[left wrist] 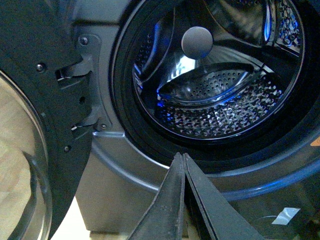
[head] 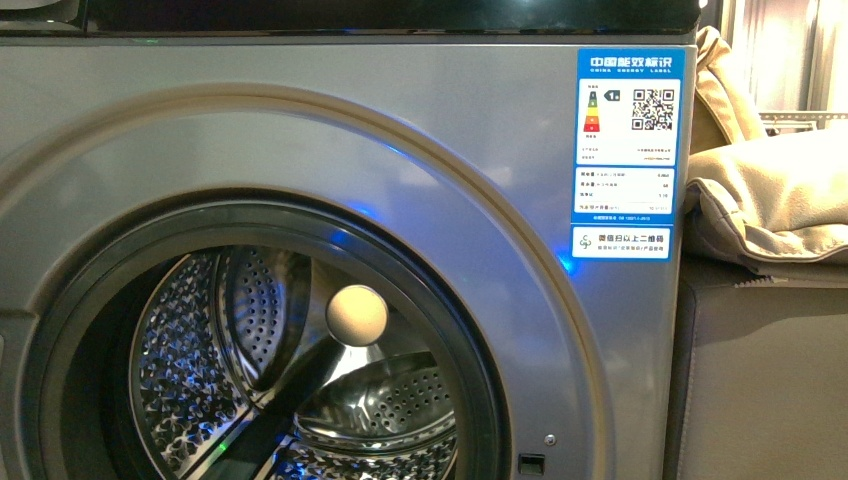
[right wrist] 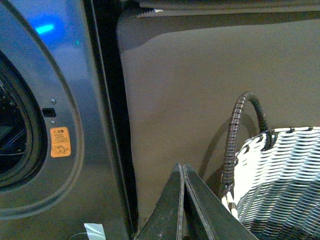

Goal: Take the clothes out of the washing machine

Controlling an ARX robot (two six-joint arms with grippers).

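The silver-grey washing machine (head: 300, 130) fills the front view, with its blue energy label (head: 628, 150) at the upper right. Its door is swung open and shows in the left wrist view (left wrist: 45, 100). The perforated steel drum (head: 250, 370) is open, and no navy clothes show in it in any view. My left gripper (left wrist: 182, 156) is shut and empty, in front of the lower rim of the drum opening (left wrist: 220, 115). My right gripper (right wrist: 181, 166) is shut and empty, between the washer's right side (right wrist: 60, 100) and the basket. Neither gripper shows in the front view.
A grey-and-white woven basket (right wrist: 280, 180) with a dark handle (right wrist: 235, 135) stands to the right of the washer. A brown upholstered surface (right wrist: 210, 85) is behind it. A beige cloth (head: 770, 200) lies on top, right of the washer. A pale round knob (head: 356, 315) sits inside the drum.
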